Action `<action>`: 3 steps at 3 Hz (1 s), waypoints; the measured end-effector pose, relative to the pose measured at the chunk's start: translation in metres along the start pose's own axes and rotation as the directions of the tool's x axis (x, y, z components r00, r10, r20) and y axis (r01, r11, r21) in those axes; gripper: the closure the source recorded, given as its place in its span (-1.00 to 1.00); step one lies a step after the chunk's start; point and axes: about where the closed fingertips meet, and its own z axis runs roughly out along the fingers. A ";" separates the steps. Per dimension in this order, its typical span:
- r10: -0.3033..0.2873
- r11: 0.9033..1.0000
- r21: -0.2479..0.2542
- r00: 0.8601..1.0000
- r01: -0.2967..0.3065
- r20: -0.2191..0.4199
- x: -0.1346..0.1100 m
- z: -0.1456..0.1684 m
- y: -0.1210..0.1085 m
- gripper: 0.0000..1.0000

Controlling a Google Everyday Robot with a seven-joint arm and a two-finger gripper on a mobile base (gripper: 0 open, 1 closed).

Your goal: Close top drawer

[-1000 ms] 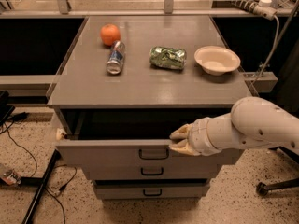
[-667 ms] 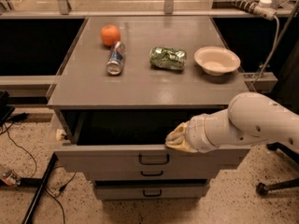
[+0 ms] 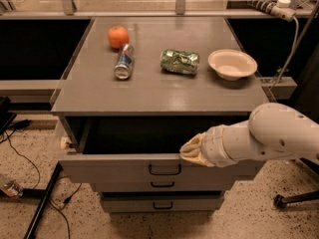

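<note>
The top drawer [image 3: 114, 167] is a wide grey drawer pulled partly out of the grey cabinet, its dark interior showing. Its flat front carries a small black loop handle [image 3: 164, 170] at centre. My gripper [image 3: 188, 151] sits at the end of the white arm coming in from the right. It rests against the top edge of the drawer front, just right of centre and above the handle.
On the cabinet top [image 3: 99, 91] lie an orange [image 3: 118, 36], a soda can on its side [image 3: 124, 61], a green crumpled can [image 3: 180, 61] and a white bowl [image 3: 232, 63]. Two shallower drawers [image 3: 162, 203] sit below. Cables and a black stand leg [image 3: 42, 203] lie on the floor at left.
My gripper and arm have barely moved along the drawer front's top edge. The drawer has moved out a little from the cabinet.
</note>
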 end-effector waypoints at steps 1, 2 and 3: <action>0.034 0.999 -0.002 0.999 -0.034 0.006 0.003 -0.027 0.030 1.00; 0.067 0.998 -0.018 0.998 -0.067 -0.002 0.011 -0.037 0.066 1.00; 0.095 0.994 -0.053 0.995 -0.098 -0.042 0.040 -0.011 0.076 1.00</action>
